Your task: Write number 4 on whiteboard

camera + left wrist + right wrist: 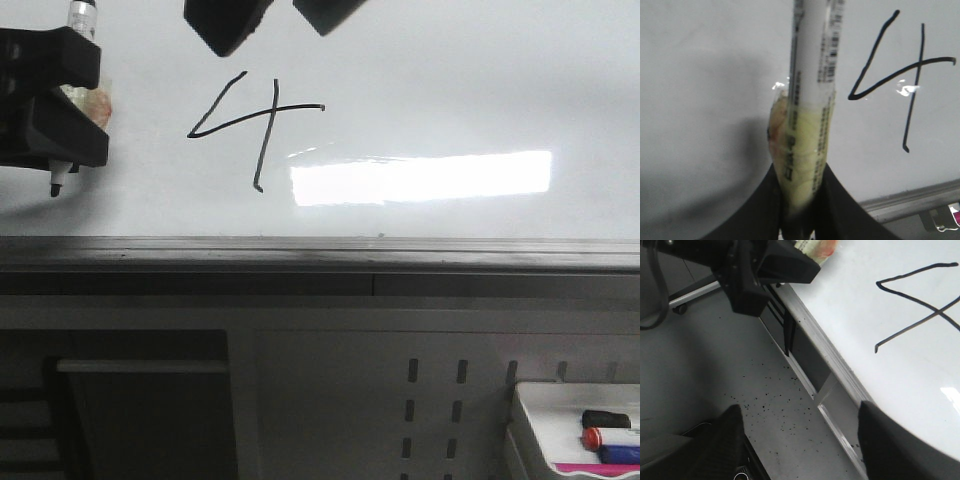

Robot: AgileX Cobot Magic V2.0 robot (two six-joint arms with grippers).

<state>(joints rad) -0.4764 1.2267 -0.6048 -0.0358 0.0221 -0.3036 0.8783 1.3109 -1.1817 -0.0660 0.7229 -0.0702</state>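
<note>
A thin black open-topped number 4 (250, 125) is drawn on the glossy whiteboard (450, 80). It also shows in the left wrist view (900, 75) and the right wrist view (920, 300). My left gripper (55, 100) is at the left edge, shut on a white marker pen (810, 100) wrapped in yellowish tape; its black tip (57, 186) points down, left of the 4, seemingly just off the board. My right gripper (275, 20) shows as two dark fingers at the top, above the 4; its jaws stand wide apart and empty.
The board's grey metal lower rail (320, 255) runs across the front view. A small white tray (560, 420) with coloured markers sits at the lower right. A bright glare patch (420, 178) lies right of the 4. The speckled floor (765, 390) shows beside the board.
</note>
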